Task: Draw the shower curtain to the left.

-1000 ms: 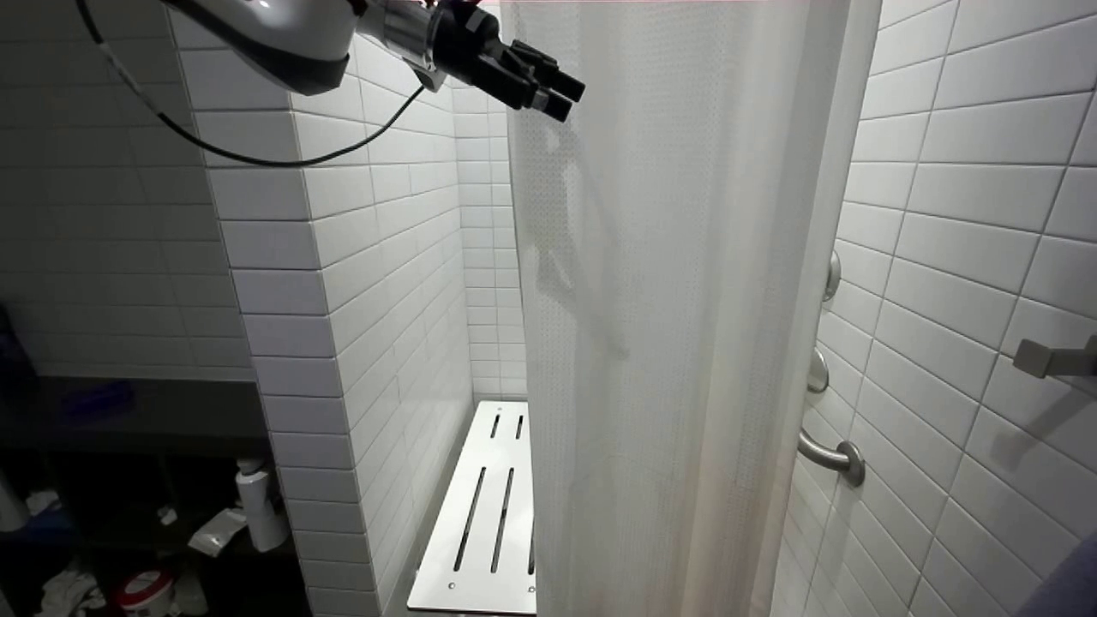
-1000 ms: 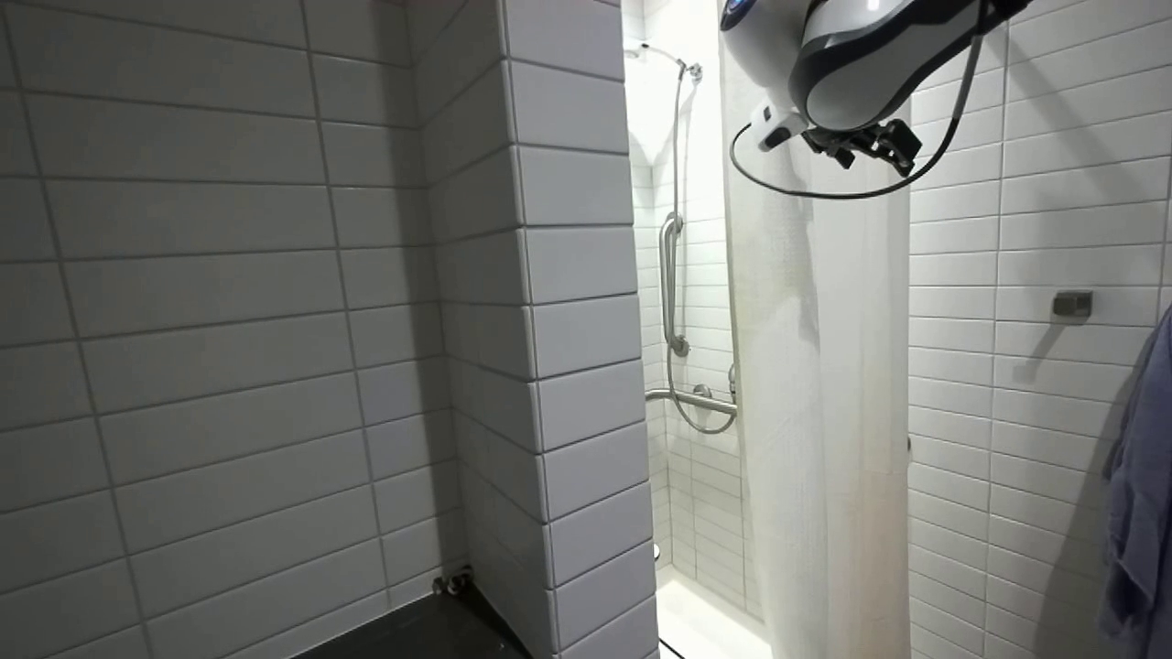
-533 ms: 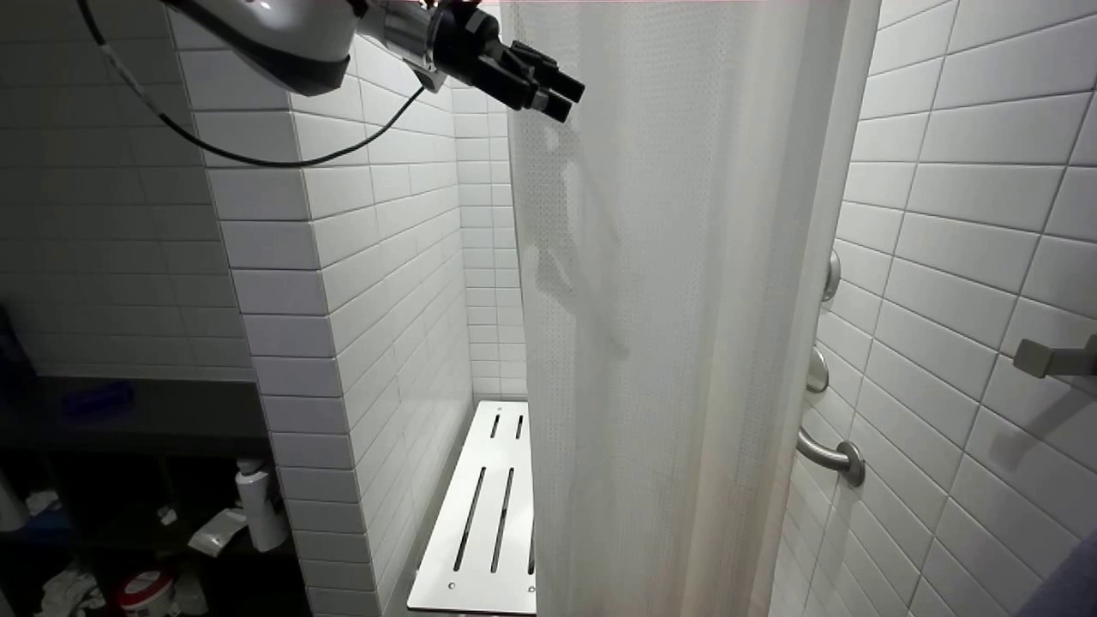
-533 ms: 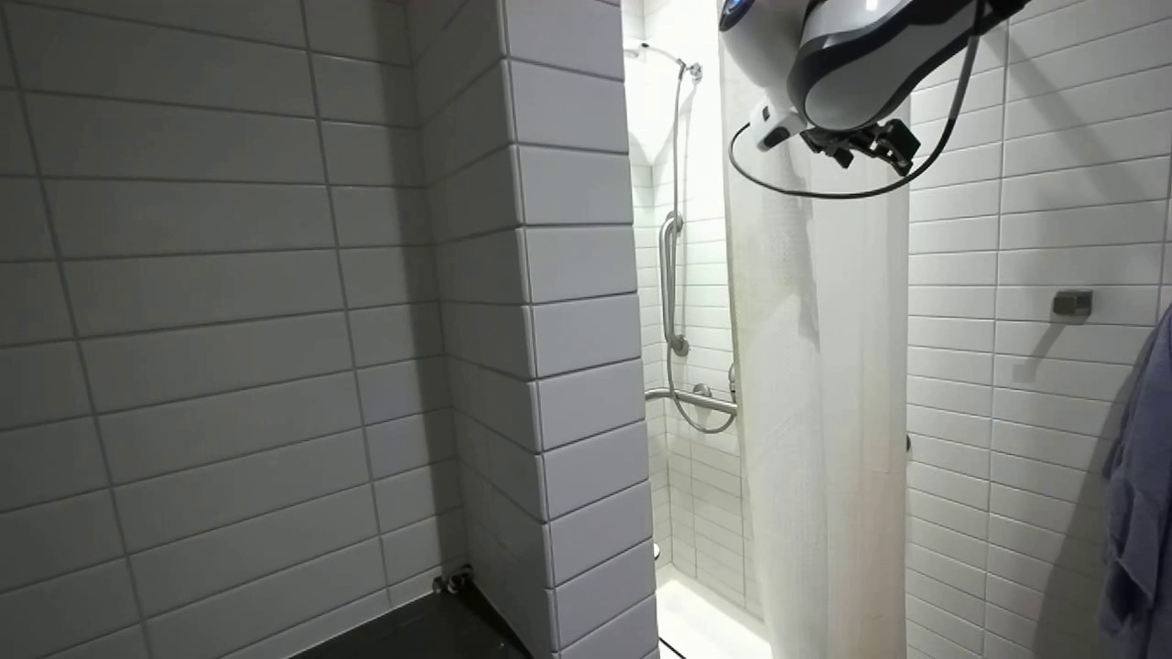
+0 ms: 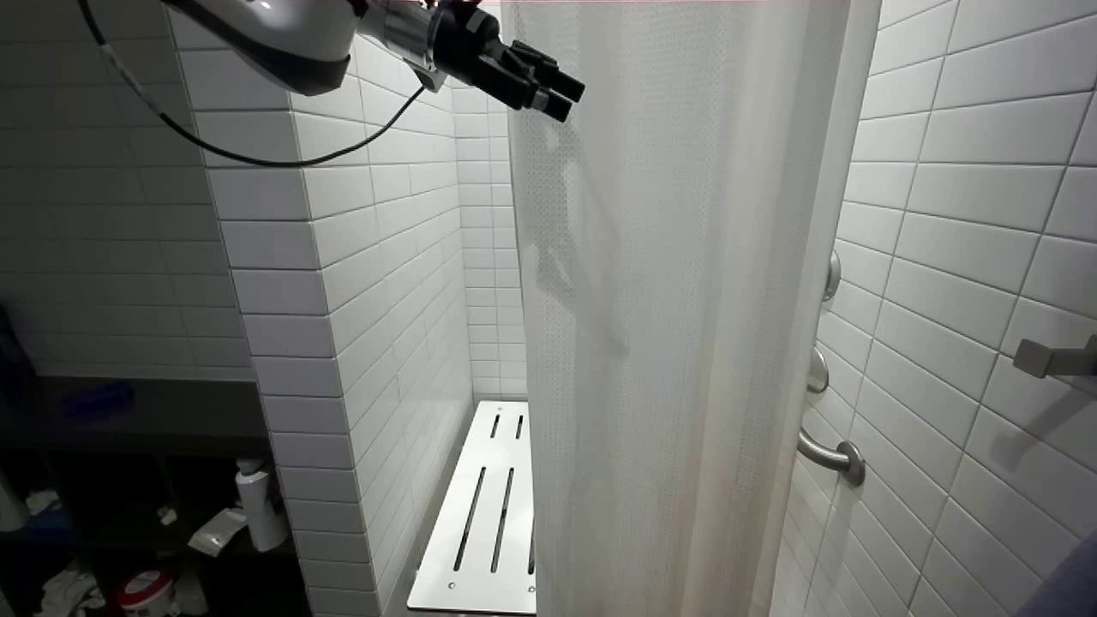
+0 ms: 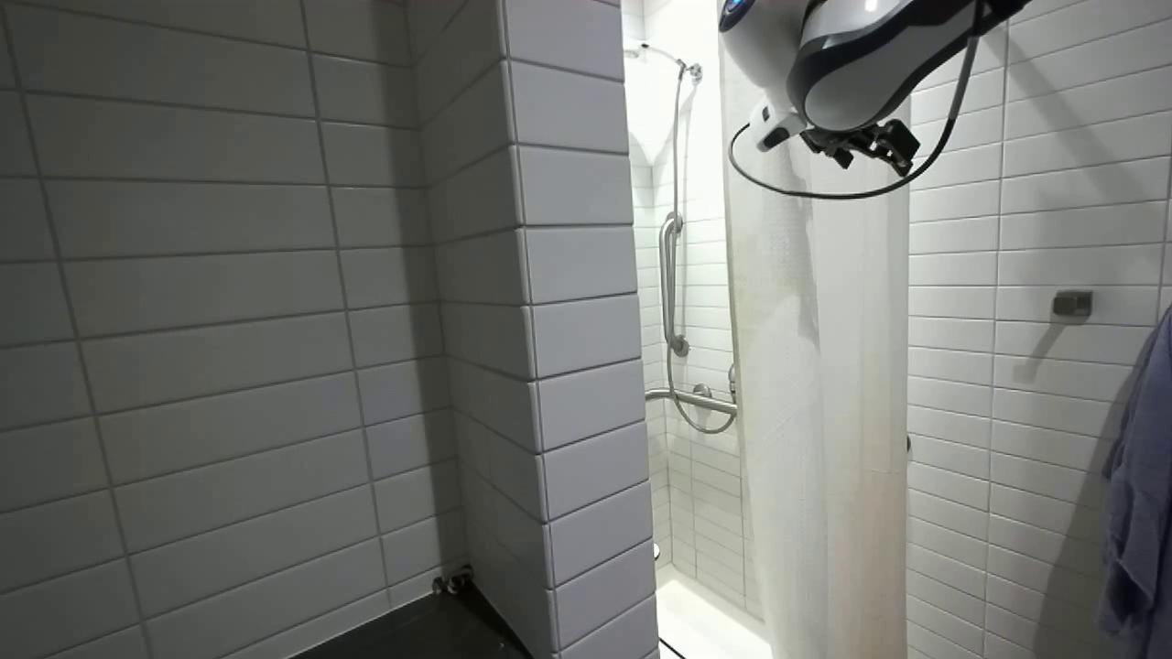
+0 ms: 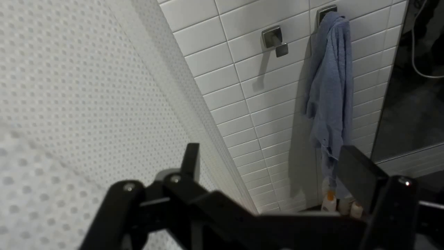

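One tilted pincer [image 5: 563, 97], agape beside curtain [image 5: 668, 300]

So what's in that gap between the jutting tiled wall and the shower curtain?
In an exterior view, a white slotted bench shows low between the jutting tiled wall and the shower curtain, which hides part of it. White tiles appear behind.

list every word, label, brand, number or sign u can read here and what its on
None can be read in any view.
White bottle on the dark shelf: too small and dim to make out any label.
Packet beside it: too blurred.
Red and white tub below: too blurred.
Orange-capped bottle, low in the wrist view: too small and blurred.
Shower curtain: a dot pattern, no lettering visible.
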Action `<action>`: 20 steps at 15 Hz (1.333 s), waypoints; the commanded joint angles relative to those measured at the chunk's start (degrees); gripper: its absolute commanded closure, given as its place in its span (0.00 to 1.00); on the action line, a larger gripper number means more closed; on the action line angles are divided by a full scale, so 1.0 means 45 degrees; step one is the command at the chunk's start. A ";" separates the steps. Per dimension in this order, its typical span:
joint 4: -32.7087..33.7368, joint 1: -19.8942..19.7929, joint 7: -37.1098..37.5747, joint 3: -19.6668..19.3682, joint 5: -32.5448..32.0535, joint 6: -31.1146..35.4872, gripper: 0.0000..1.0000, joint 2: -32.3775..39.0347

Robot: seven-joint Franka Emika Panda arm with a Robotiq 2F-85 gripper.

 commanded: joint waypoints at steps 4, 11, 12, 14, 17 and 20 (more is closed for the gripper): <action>0.0029 -0.0052 -0.0019 0.0060 0.0024 -0.0022 0.00 0.0013; 0.0031 -0.0052 -0.0019 0.0060 0.0024 -0.0024 0.00 0.0014; 0.0031 -0.0052 -0.0019 0.0060 0.0024 -0.0024 0.00 0.0014; -0.0076 -0.0015 -0.0119 0.0088 0.0038 -0.0004 0.00 -0.0022; -0.0085 -0.0065 -0.0163 0.0051 -0.0183 0.0177 0.00 0.0003; 0.0184 -0.0187 -0.0422 -0.0104 -0.0801 0.0726 0.00 0.0211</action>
